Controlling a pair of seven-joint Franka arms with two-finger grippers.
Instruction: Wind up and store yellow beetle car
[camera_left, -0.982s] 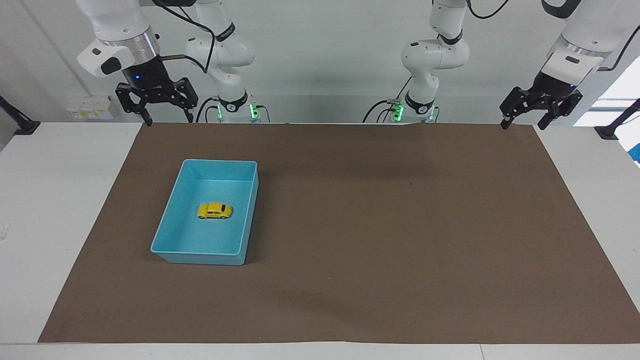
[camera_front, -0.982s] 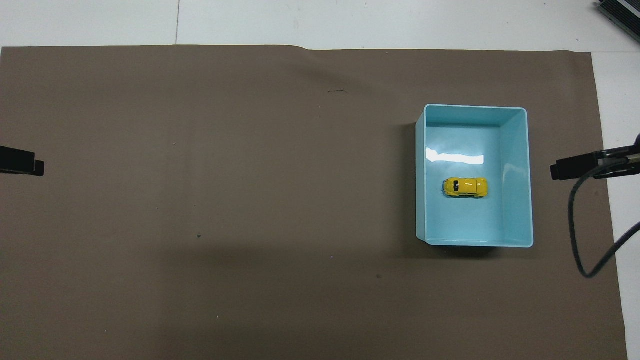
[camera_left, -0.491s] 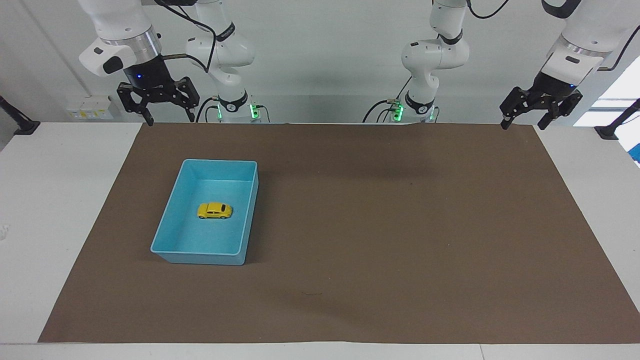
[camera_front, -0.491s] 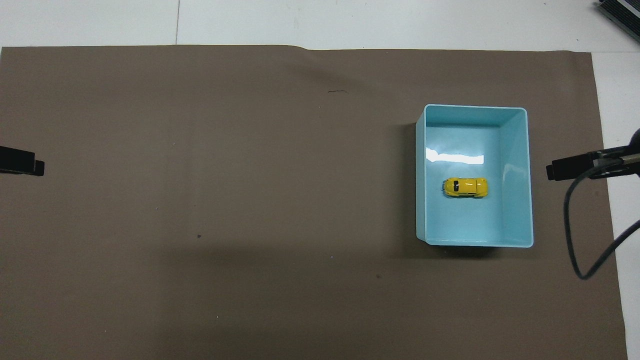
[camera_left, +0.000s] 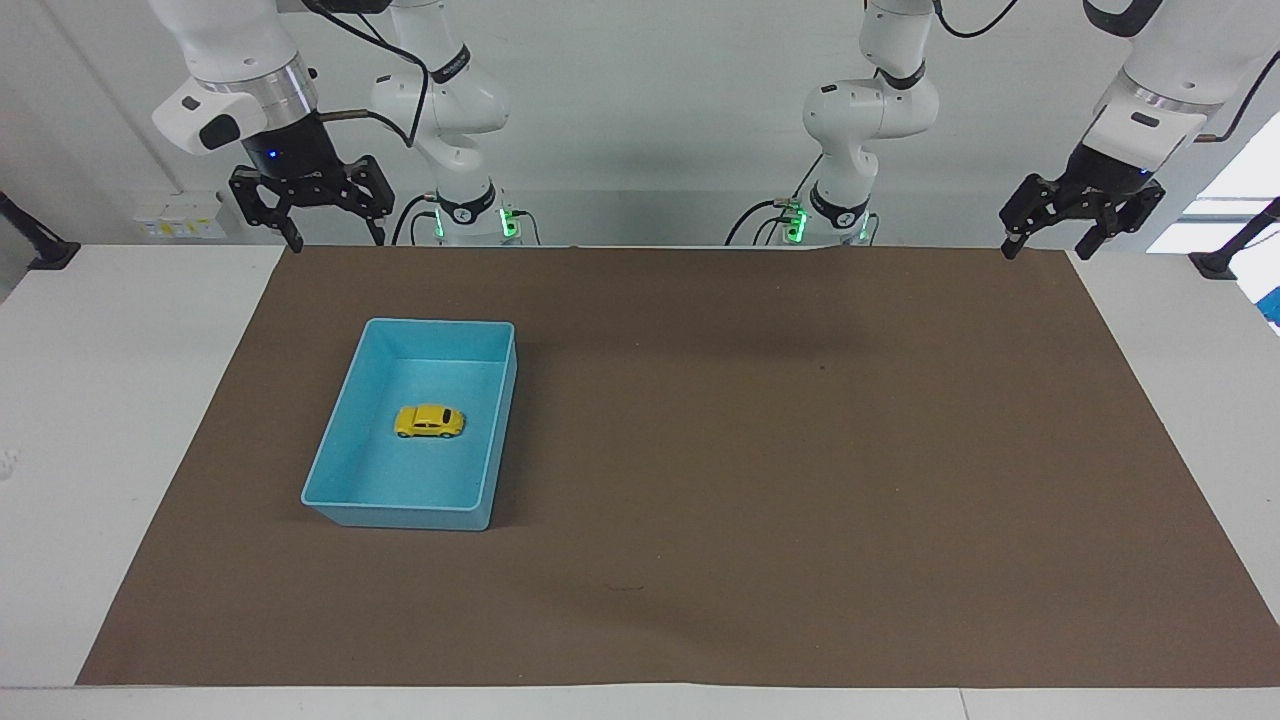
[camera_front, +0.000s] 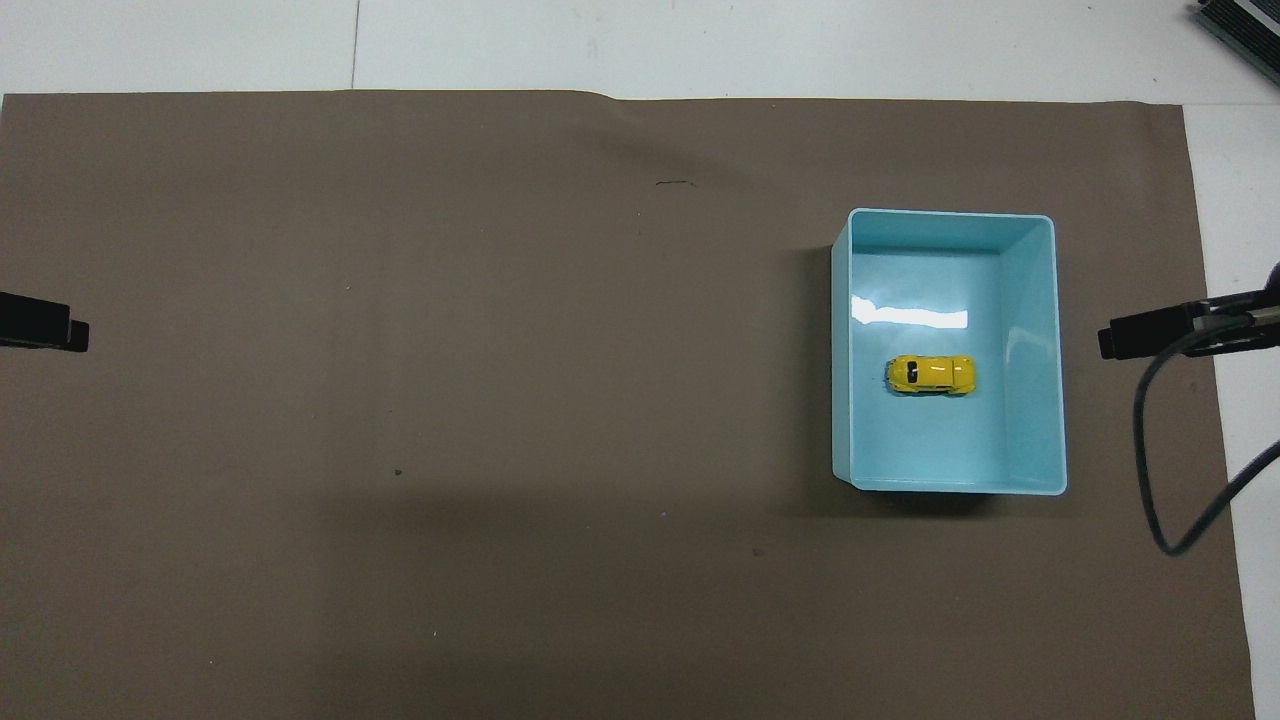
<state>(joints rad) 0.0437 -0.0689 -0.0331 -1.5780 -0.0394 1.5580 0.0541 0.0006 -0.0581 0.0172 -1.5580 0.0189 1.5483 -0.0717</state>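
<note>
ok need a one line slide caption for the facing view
Yellow beetle car sits inside the blue tray on the brown mat, both end effectors raised and open at the robots' edge of the table.

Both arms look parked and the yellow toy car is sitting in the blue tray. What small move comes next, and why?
Probably bring the right gripper over the blue plastic tray and above the tiny yellow beetle toy car. The car sits untouched on the tray floor toward the right arm's end, and both grippers hang open over the mat's robot-side corners; the left gripper waits at the other end.
</note>
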